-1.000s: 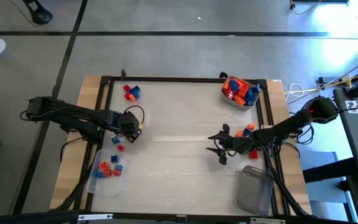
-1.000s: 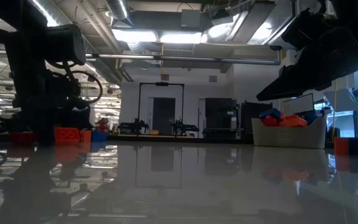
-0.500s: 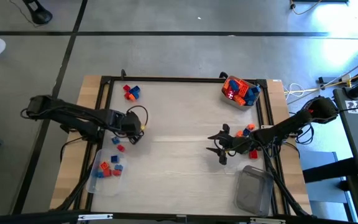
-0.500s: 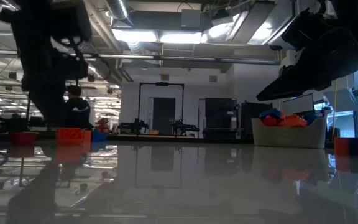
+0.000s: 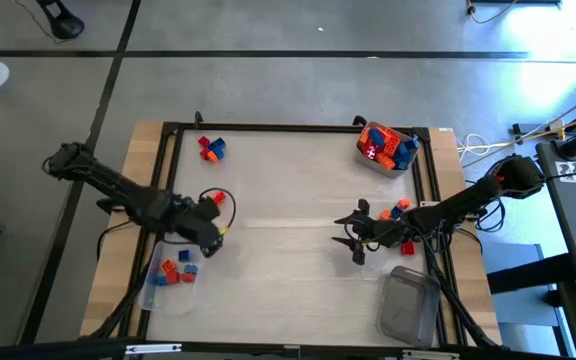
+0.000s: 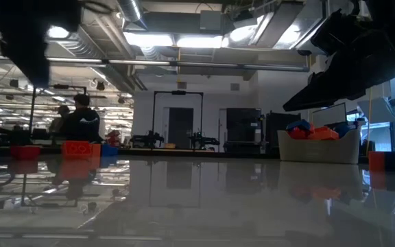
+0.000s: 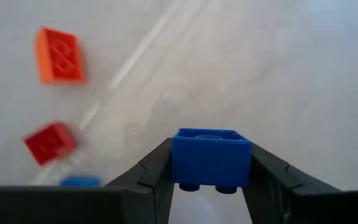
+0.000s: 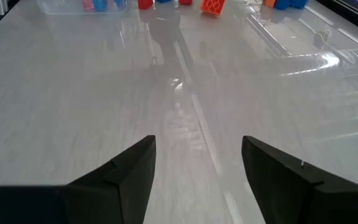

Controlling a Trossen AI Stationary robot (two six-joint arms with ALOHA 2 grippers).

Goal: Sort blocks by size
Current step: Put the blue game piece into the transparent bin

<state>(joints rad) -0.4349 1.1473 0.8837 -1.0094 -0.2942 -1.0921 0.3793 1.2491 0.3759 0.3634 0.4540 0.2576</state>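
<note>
My left gripper (image 5: 211,238) hangs over the table's left side, just beyond a clear tub (image 5: 154,292) that holds several small blocks (image 5: 176,270). It is shut on a small blue block (image 7: 211,155). On the table below it lie an orange block (image 7: 59,55), also seen as the orange block (image 5: 218,197), and a red block (image 7: 50,143). My right gripper (image 5: 352,233) waits open at the table's right, low over the bare top (image 8: 197,155). Another tub (image 5: 386,147) at the far right is piled with blocks. My left gripper pinches the blue block by two opposite side walls (image 7: 178,163) between its two fingers. The fingers (image 7: 157,171) slant steeply down from above. The block is lifted clear of the table and sits level between the fingers.
A few loose blocks (image 5: 209,148) lie at the far left and some (image 5: 400,208) beside my right arm. A clear tub with nothing in it (image 5: 408,305) stands at the near right. A black frame (image 5: 298,128) borders the table. The middle of the table is free.
My left gripper has risen and swung toward the table's near edge, toward the near-left tub, carrying the blue block clear of the table. In the low view it has climbed toward the picture's top-left corner.
</note>
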